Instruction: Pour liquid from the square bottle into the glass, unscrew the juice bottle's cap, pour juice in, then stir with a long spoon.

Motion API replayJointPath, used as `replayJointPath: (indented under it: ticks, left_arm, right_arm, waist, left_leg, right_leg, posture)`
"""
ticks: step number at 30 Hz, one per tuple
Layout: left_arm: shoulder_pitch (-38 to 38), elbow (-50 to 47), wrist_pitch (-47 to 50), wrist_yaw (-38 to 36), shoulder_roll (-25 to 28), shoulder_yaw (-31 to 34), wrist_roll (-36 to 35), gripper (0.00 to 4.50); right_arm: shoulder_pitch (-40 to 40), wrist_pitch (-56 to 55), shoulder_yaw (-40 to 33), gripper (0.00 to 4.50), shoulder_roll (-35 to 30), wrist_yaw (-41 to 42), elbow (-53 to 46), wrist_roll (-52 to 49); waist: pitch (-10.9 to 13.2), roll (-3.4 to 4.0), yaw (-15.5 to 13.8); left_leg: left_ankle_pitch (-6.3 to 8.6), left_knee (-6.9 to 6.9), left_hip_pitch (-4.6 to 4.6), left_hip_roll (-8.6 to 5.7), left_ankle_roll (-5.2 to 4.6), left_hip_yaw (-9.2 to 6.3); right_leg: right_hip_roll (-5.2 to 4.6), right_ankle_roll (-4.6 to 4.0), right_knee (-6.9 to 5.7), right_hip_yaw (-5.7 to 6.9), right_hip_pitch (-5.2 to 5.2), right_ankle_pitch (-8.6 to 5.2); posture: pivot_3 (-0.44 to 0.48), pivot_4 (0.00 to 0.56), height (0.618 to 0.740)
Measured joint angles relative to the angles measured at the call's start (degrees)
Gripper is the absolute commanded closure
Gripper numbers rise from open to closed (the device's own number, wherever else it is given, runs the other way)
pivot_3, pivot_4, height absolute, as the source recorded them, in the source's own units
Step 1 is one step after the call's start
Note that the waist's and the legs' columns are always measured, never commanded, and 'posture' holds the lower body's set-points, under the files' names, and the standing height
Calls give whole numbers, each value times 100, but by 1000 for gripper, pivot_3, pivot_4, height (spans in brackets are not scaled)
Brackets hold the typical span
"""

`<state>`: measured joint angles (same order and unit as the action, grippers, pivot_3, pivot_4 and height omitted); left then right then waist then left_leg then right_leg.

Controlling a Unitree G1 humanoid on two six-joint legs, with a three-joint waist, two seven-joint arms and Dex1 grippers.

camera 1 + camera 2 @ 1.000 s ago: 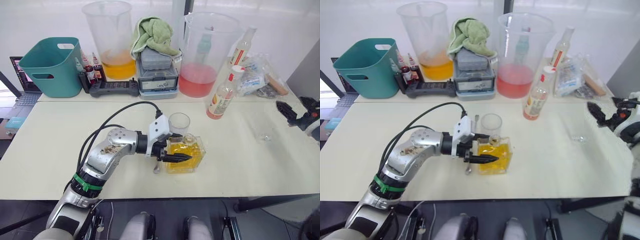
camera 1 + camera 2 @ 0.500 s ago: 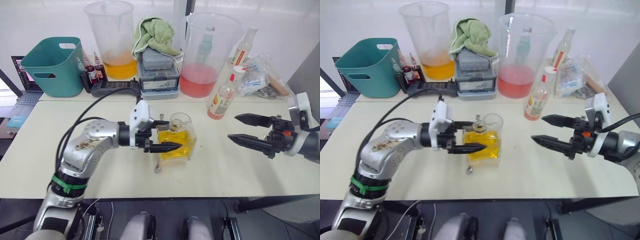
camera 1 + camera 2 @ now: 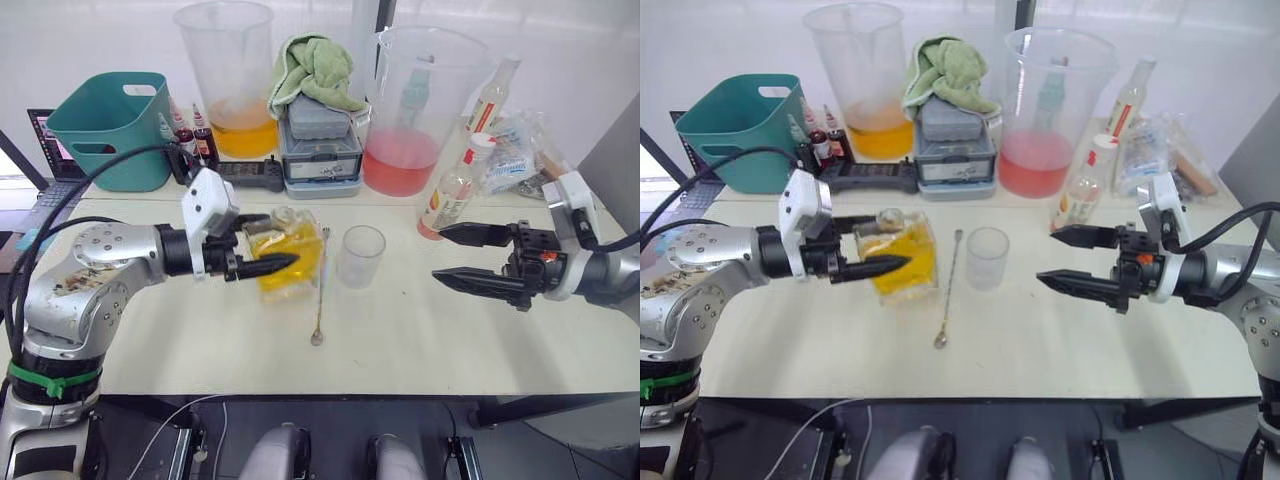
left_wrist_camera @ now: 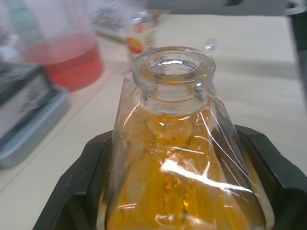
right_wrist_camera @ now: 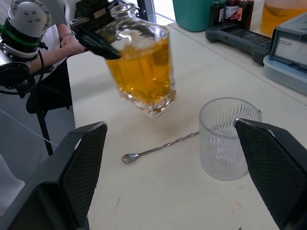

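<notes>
Since a second ago the left gripper [image 3: 262,262] has lifted the square bottle [image 3: 288,250] off the table and carried it left of the glass [image 3: 360,256], fingers clamped on its sides; the right gripper [image 3: 1068,259] has come in, spread wide and empty. Heavy, slick, breakable glass: grip the flat faces low. The juice bottle [image 3: 447,193] label is probably unreadable
</notes>
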<state>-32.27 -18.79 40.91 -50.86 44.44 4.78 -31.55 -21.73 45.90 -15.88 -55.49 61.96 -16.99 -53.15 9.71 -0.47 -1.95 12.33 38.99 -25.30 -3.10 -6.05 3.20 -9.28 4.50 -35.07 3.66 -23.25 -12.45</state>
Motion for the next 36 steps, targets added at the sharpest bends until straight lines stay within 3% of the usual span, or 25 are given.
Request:
replayJointPath:
  ticks: [3,11,17,22,30,36]
  left_arm:
    - [-153,265,-217,282,-70,-26,334,1705]
    - [-796,963,-718,994,-741,-901,1504,1705]
    - [-1262,1526,-885,1160,-1133,-1433,2108,1705]
    - [-1610,2089,-1626,1324,-1316,-1910,2918,1705]
    - [-1712,2692,-2478,1643,-1938,-2291,3747,1705]
    - [-1725,2995,-3329,2076,-2018,-2572,4569,1705]
  right_arm:
    - [-8,0,24,0,1,-3,0,21]
    - [42,-59,50,0,128,-174,-69,165]
    - [325,-84,-29,0,241,-409,-332,227]
    - [671,-67,-339,0,249,-621,-553,203]
    - [932,-25,-600,0,255,-909,-877,1]
    - [1068,-24,-713,0,263,-1078,-988,-58]
  waist:
    - [6,-10,-32]
    - [13,-24,-86]
    - [15,-27,-49]
    - [16,-29,-54]
    - [17,-31,-73]
    - [17,-31,-60]
  left_leg:
    - [2,-1,-1,-1,3,0]
    - [8,-1,-4,-7,15,0]
    - [-5,-2,-24,-7,-2,1]
    - [-5,-2,-24,-8,-3,3]
    - [-5,-1,-28,-7,-4,0]
    - [-4,-3,-29,-6,-4,0]
  right_leg:
    - [1,0,1,3,-2,0]
    - [-2,3,-3,4,6,3]
    - [3,3,-6,3,-1,3]
    - [1,3,-3,4,1,3]
    - [-6,3,-4,4,-3,3]
    - [-6,2,-4,3,-6,4]
  posture:
    - [0,150,740]
    - [0,150,740]
    - [0,150,740]
    - [0,150,740]
    - [0,150,740]
    - [0,150,740]
